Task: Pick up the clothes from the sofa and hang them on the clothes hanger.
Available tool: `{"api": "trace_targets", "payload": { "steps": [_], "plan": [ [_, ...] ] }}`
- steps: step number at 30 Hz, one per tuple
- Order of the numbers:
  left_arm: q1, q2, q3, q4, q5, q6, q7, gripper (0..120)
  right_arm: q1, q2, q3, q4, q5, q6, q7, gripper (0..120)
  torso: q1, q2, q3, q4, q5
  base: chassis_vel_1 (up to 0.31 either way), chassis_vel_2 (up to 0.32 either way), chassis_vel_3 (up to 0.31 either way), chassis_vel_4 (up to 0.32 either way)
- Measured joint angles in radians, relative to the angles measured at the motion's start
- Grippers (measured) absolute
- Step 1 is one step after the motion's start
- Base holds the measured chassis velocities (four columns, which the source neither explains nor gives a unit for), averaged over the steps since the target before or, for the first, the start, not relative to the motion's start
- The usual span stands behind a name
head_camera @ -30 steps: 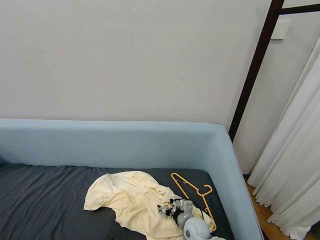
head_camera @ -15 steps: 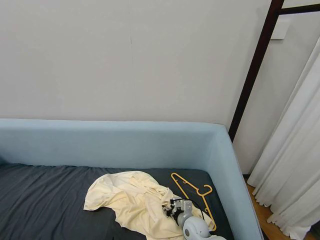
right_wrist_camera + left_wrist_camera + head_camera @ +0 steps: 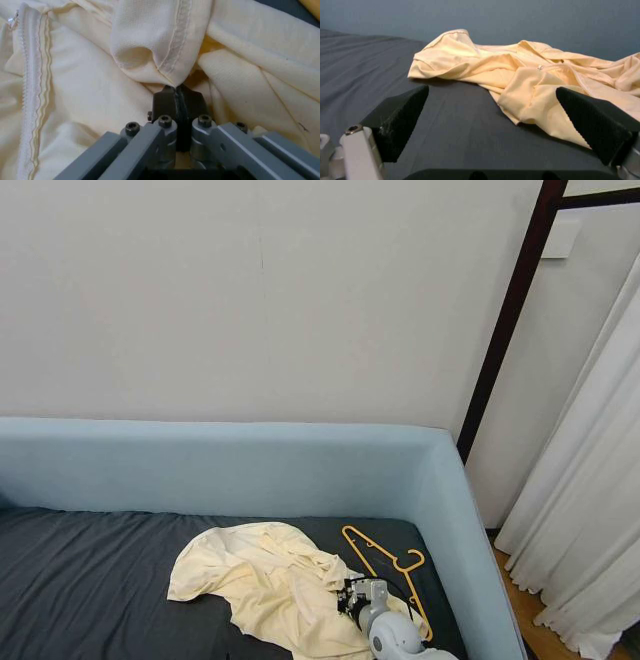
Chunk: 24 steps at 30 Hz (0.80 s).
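Now right gripper clamped on a seam fold of crumpled cream fabric garment, left gripper spread wide nearby over dark seat, thin orange hanger just right.

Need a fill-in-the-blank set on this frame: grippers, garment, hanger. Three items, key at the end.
1. The right gripper is ___ on a fold of the yellow garment.
2. The left gripper hovers low over the sofa, short of the garment, with its fingers ___.
3. The hanger lying on the sofa beside the garment is ___ in colour.

Missing words: shut; open; orange.
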Motion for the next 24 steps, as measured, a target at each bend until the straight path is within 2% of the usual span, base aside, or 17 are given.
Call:
{"api": "trace_targets", "payload": {
  "steps": [5, 9, 10, 12, 13, 14, 15, 19, 24],
  "plan": [
    [-0.017, 0.045, 0.007, -0.004, -0.01, 0.017, 0.001, 100, -0.012, -0.022, 0.018, 0.035, -0.004, 0.011, -0.005, 0, 0.0, 0.0, 0.0, 0.0002, -0.0001, 0.0, 0.0, 0.0, 0.0],
    [-0.07, 0.138, 0.023, -0.019, -0.054, 0.063, 0.015, 100, -0.058, -0.085, 0.049, 0.143, -0.001, 0.014, -0.005, 0, 0.0, 0.0, 0.0, -0.0001, -0.0001, 0.0, 0.0, 0.0, 0.0],
    [-0.07, 0.138, 0.023, -0.019, -0.054, 0.063, 0.015, 100, -0.058, -0.085, 0.049, 0.143, -0.001, 0.014, -0.005, 0, 0.0, 0.0, 0.0, -0.0001, -0.0001, 0.0, 0.0, 0.0, 0.0],
    [-0.137, 0.206, 0.041, -0.022, -0.097, 0.108, 0.024, 100, -0.112, -0.136, 0.079, 0.252, 0.015, 0.01, 0.006, 0, 0.0, 0.0, 0.0, -0.0002, -0.0001, 0.0, 0.0, 0.0, 0.0],
    [-0.14, 0.208, 0.042, -0.022, -0.098, 0.109, 0.024, 100, -0.117, -0.14, 0.082, 0.26, 0.016, 0.009, 0.006, 0, 0.0, 0.0, 0.0, -0.0001, -0.0001, 0.0, 0.0, 0.0, 0.0],
    [-0.189, 0.248, 0.054, -0.02, -0.124, 0.13, 0.028, 100, -0.156, -0.175, 0.109, 0.336, 0.019, 0.009, 0.006, 0, 0.0, 0.0, 0.0, -0.0001, -0.0001, 0.0, 0.0, 0.0, 0.0],
    [-0.189, 0.248, 0.054, -0.02, -0.124, 0.13, 0.028, 100, -0.156, -0.175, 0.109, 0.336, 0.019, 0.009, 0.006, 0, 0.0, 0.0, 0.0, -0.0001, -0.0001, 0.0, 0.0, 0.0, 0.0],
    [-0.27, 0.329, 0.079, -0.014, -0.18, 0.173, 0.033, 100, -0.213, -0.246, 0.175, 0.467, 0.019, 0.025, 0.0, 0, 0.0, 0.0, 0.0, -0.0008, 0.0, 0.0, 0.0, 0.0, 0.0],
    [-0.262, 0.337, 0.073, -0.025, -0.185, 0.176, 0.039, 100, -0.204, -0.292, 0.204, 0.554, 0.032, 0.034, -0.003, 0, 0.0, 0.0, 0.0, 0.0007, 0.0, 0.0, 0.0, 0.0, 0.0]
  ]
}}
